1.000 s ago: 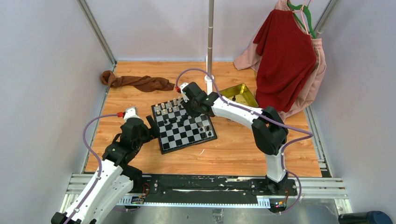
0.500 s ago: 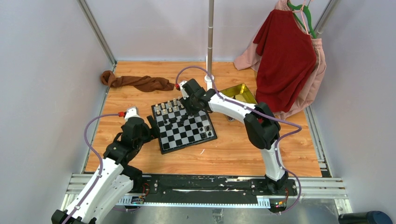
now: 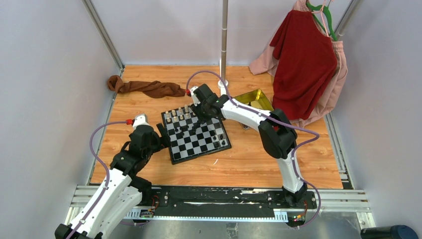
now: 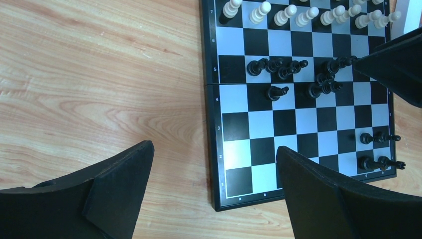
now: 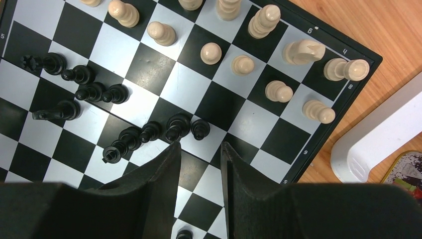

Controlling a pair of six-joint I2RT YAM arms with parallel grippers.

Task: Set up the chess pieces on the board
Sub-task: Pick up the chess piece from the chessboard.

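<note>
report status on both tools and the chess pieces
Left tool wide open, empty, at the board edge. Right tool part open, empty, over bunched black pieces mid-board. Cream pieces in rows; blacks unsorted.

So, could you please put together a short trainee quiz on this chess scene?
1. True or false: the left gripper is wide open and holds nothing.
2. Where do the cream pieces stand? A) along one edge of the board; B) mid-board; C) off it.
3. What colour are the bunched pieces just ahead of the right gripper?
Key: 1 true; 2 A; 3 black.
</note>
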